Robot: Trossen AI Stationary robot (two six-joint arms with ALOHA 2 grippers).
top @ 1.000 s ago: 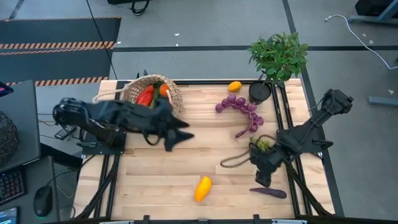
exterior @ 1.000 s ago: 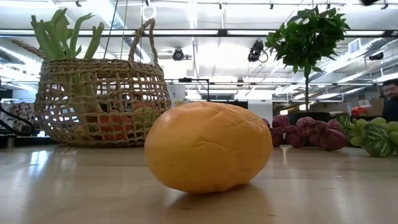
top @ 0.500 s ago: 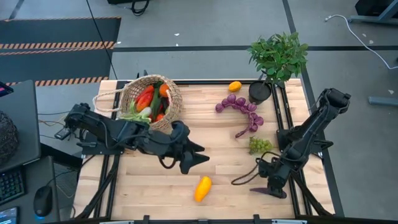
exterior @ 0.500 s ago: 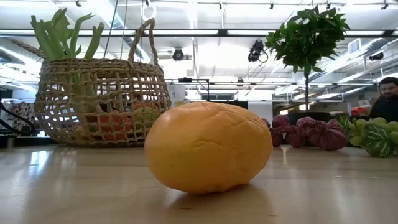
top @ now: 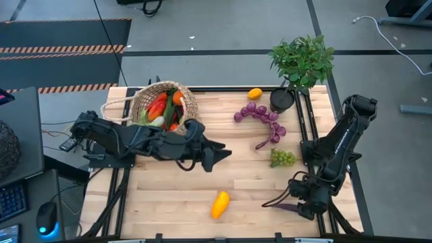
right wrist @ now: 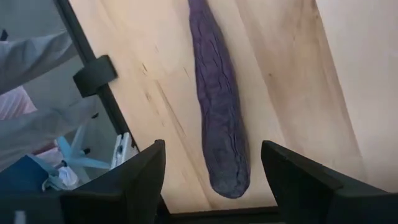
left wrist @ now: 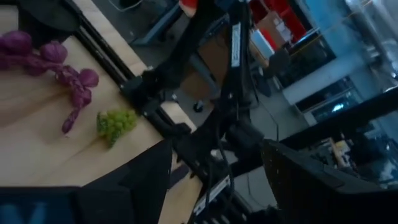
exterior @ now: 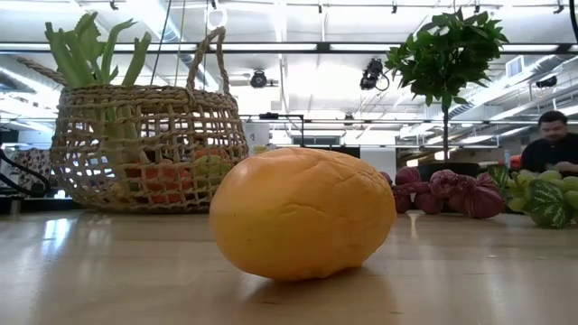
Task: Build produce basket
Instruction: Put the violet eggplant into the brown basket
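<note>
The woven basket [top: 165,108] [exterior: 149,144] stands at the far left with red, orange and green produce inside. Loose on the table lie a yellow fruit [top: 220,204] [exterior: 302,212], a string of purple onions [top: 260,118], green grapes [top: 282,158] [left wrist: 116,122], a small orange [top: 254,94] and a purple eggplant [top: 290,208] [right wrist: 221,118] by the near right edge. My right gripper [top: 298,200] [right wrist: 213,146] hangs open over the eggplant, pointing down, a finger on each side of its rounded end and along its length, apart from it. My left gripper [top: 224,154] [left wrist: 216,149] is open and holds nothing, raised over mid-table, right of the basket.
A potted leafy plant [top: 302,61] in a black pot [top: 282,100] stands at the far right corner. Dark rails run along the table's left and right edges [top: 307,128]. A person [exterior: 555,144] sits beyond the table on the low view's right.
My left gripper has drawn away from the basket toward the table's middle and right, leaving the basket uncovered. My right gripper has left the green grapes, which stay where they were, and gone toward the near edge and down, ending over the eggplant.
</note>
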